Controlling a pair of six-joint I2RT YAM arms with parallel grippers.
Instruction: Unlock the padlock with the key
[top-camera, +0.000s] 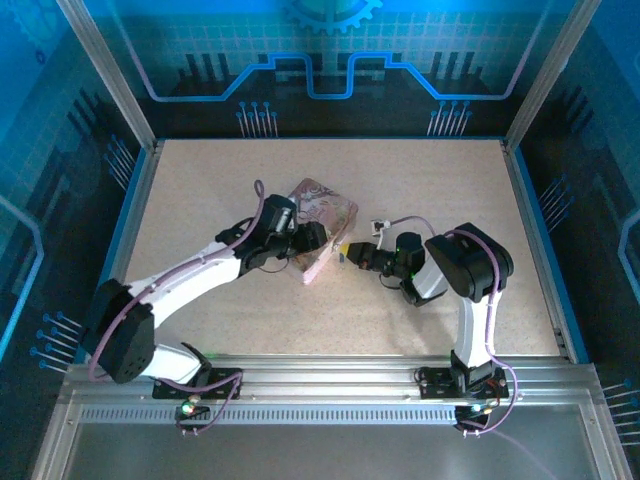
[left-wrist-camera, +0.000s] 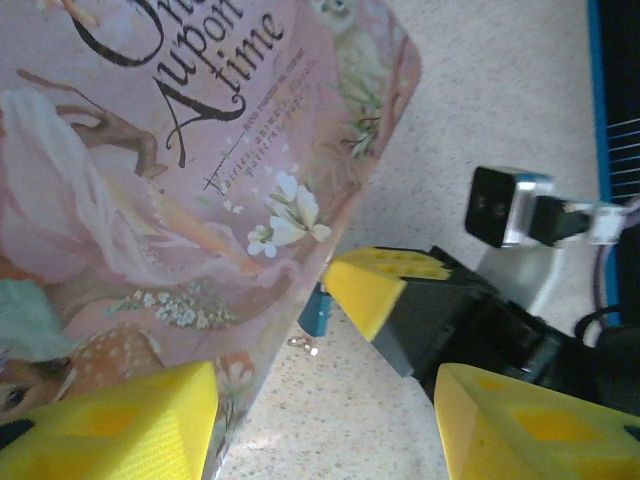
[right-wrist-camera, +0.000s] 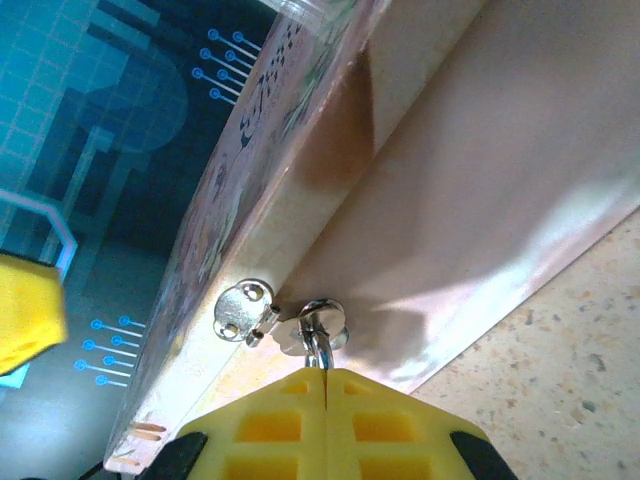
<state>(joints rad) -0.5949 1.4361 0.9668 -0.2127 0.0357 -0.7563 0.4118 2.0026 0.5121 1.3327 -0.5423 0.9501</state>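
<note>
Now, as we read across the table:
Left gripper (left-wrist-camera: 326, 385): jaws apart, one finger in front of the pink tin's (top-camera: 325, 210) lid, the other clear; at the tin's 8 o'clock.
Pink tin: lying flat on the table.
Padlock (left-wrist-camera: 315, 312): blue body at the tin's 5 o'clock corner, against the right fingertip.
Right gripper (right-wrist-camera: 325, 375): fingers pressed together, tips just under the silver hasp rings (right-wrist-camera: 322, 322).

On the right wrist view, the padlock's (right-wrist-camera: 321, 345) thin loop hangs from the tin's (right-wrist-camera: 430, 200) clasp (right-wrist-camera: 245, 312) and vanishes between the right gripper's (right-wrist-camera: 326, 400) closed yellow fingers. The rest is hidden from me. On my left wrist view the tin runs off the top and left edges. A silver speck (left-wrist-camera: 304, 346) beneath it is too small to identify.
</note>
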